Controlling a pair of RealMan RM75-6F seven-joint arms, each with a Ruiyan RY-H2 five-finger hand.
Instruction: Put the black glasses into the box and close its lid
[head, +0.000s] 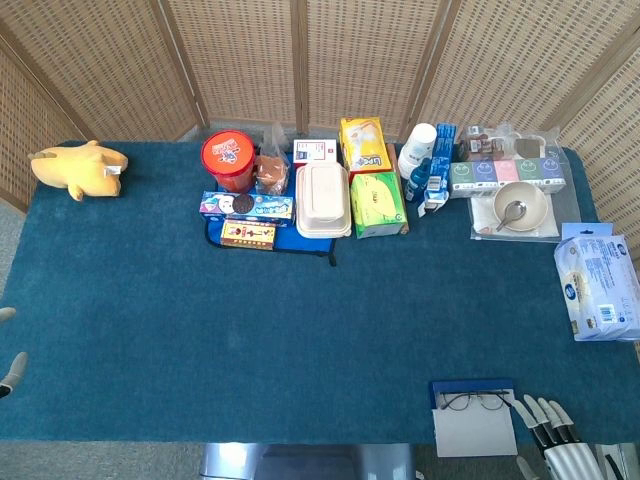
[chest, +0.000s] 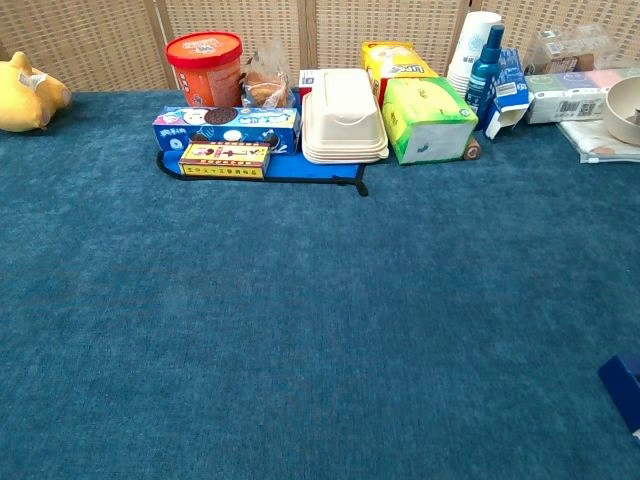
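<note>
Resting my right hand (head: 552, 438) empty, fingers spread, just right of the open box (head: 474, 429); glasses (head: 473, 402) lie inside.

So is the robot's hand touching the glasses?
Too close to tell. In the head view the right hand sits right of the box, with its nearest fingertip right at the end of the glasses.

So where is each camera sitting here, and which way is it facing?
Head view: high, looking steeply down on the whole table; right hand at the bottom edge beside the box with the glasses, left fingertips at the left edge.
Chest view: lower, facing across the table; no hands.
Shared: red tub, yellow toy, box corner.
</note>
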